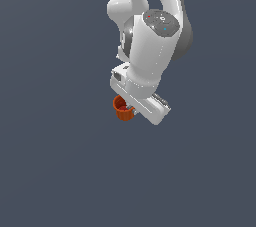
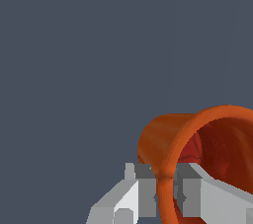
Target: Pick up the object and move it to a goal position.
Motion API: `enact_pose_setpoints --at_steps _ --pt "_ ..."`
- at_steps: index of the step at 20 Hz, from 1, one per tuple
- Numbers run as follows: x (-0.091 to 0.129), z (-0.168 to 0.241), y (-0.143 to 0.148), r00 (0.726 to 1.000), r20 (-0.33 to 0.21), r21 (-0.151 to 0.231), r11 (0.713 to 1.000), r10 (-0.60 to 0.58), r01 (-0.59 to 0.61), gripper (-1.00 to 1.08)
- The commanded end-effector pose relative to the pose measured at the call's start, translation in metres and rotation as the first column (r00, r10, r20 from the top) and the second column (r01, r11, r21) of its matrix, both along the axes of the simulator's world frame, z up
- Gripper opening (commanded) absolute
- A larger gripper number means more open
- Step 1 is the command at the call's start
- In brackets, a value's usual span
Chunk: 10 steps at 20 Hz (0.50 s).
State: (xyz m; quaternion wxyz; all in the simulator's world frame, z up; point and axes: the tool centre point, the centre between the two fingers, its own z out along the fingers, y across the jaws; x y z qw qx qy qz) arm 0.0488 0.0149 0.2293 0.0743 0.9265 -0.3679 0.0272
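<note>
The gripper (image 2: 166,191) is closed on the cup (image 2: 197,154), with the rim wall pinched between the two fingers (image 2: 136,188): in the wrist view one finger is seen outside the rim and the other inside the mouth, low in the frame, right of centre. Only a thin edge of the cup is held, not its body. In the exterior view the cup (image 1: 121,109) is seen just below centre, hanging at the lower left of the gripper (image 1: 131,108) and tipped so that its mouth faces partly sideways; the arm (image 1: 150,46) fills the upper middle of that frame. Whether the cup is lifted clear of the floor cannot be told, since the grey ground is featureless and no shadow is shown. The main risk is judged to lie in the grasp: because only the rim is pinched, the cup could be swung or rotated about the fingers during a fast move, and it could be slipped out if the tapered wall is not gripped squarely. A sudden stop at the goal would be the likeliest cause of a drop. No goal marker is visible in either view, so the remaining travel cannot be estimated. No brand, label or writing is readable on the cup; only small red and blue dots are seen on the arm.
</note>
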Motion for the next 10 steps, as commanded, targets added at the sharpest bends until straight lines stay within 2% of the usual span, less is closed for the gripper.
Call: enact_pose_setpoints --at_steps 1,10 --pt "0.002 0.029 0.01 1.0 0.001 0.0 1.0 0.0 0.0 -1.0" --pt "0.009 0.115 0.041 1.0 0.001 0.0 1.0 0.0 0.0 -1.0"
